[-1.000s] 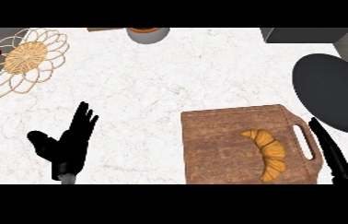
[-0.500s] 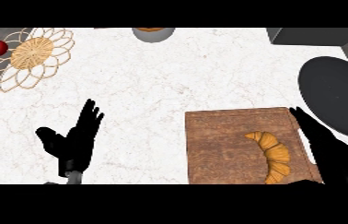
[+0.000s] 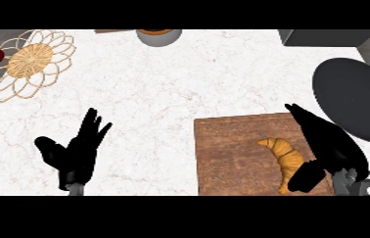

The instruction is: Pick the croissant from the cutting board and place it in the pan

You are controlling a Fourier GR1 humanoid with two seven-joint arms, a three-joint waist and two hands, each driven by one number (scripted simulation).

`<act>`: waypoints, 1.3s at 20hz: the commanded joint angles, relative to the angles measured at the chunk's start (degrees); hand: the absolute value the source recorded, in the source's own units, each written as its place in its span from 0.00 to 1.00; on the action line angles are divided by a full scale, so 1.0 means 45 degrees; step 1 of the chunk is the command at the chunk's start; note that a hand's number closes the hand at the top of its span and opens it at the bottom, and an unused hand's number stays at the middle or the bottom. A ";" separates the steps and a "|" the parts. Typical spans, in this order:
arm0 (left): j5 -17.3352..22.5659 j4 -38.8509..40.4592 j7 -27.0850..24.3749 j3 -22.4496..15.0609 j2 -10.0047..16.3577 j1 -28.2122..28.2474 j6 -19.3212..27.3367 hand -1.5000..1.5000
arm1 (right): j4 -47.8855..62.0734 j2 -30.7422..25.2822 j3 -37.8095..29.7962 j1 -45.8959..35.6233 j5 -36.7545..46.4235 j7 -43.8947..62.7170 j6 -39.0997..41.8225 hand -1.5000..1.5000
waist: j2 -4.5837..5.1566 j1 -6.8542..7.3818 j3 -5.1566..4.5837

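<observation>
Head view: right hand [image 3: 329, 146] just beside croissant [image 3: 283, 156], lower right.
Fingers straight, nothing held; should curl round its middle before lifting toward pan [image 3: 347, 92]. Left hand [image 3: 72, 154] rests open, lower left.

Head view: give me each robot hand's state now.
Left robot hand: open, holding nothing.
Right robot hand: open beside the croissant, not curled round it.

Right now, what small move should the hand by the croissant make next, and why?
Probably the right hand should curl its fingers and thumb around the croissant. It lies open along the croissant's right side over the cutting board, thumb near its lower end, holding nothing yet. The pan waits just past the board's right edge.
</observation>
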 commanded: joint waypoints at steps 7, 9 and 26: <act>0.0053 0.1410 0.0168 0.1059 -0.0134 -0.0292 -0.0963 0.50 | 0.0337 0.0840 -0.0212 -0.0191 -0.0451 0.0422 0.1657 0.00 | 0.0046 -0.0179 -0.0072; 0.0047 -0.0218 0.0844 0.0925 0.0343 0.0673 -0.1129 0.50 | 0.0905 0.0415 -0.0255 0.1040 0.0673 -0.1594 0.0347 0.00 | 0.0034 -0.0157 -0.0063; -0.1334 0.0834 0.0596 0.0874 -0.1232 -0.0040 -0.0852 0.50 | 0.3052 0.1662 -0.0178 0.0961 0.2420 -0.4345 -0.1032 1.00 | 0.0052 -0.0181 -0.0065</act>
